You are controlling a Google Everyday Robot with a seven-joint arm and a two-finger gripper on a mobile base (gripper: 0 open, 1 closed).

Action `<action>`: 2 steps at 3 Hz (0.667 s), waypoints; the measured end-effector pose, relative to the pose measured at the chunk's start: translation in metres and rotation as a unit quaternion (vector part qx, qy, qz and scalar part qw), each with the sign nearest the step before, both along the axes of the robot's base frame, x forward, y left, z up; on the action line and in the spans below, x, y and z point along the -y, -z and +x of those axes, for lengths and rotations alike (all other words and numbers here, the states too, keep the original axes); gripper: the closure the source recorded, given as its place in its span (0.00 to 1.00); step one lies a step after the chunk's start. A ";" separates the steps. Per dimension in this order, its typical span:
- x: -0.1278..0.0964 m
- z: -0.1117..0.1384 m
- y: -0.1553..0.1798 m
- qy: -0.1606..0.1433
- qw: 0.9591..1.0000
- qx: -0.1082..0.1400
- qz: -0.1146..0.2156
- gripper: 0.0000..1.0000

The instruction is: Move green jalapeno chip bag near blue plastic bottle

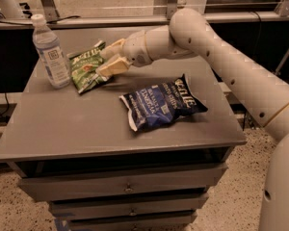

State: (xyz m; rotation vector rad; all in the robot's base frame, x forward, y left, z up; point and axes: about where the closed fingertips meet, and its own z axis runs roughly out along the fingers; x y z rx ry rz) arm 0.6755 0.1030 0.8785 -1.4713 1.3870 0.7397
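The green jalapeno chip bag [85,65] lies on the grey table [77,124] at the back left, just right of the blue plastic bottle [50,52], which stands upright with its white cap on. The bag's left edge is close to the bottle's base. My gripper [101,62] reaches in from the right at the bag's right edge. Its two tan fingers [113,66] stand apart, and the bag's edge lies between and under them. The bag rests on the tabletop.
A larger dark blue chip bag [161,104] lies in the middle right of the table, in front of my arm [197,32]. The table has drawers below its front edge. A rail and a dark shelf run behind the table.
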 end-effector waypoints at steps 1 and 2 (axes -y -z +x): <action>0.024 0.014 -0.006 0.036 0.999 0.001 0.004 0.00; 0.077 0.045 -0.015 0.108 0.994 0.011 0.007 0.00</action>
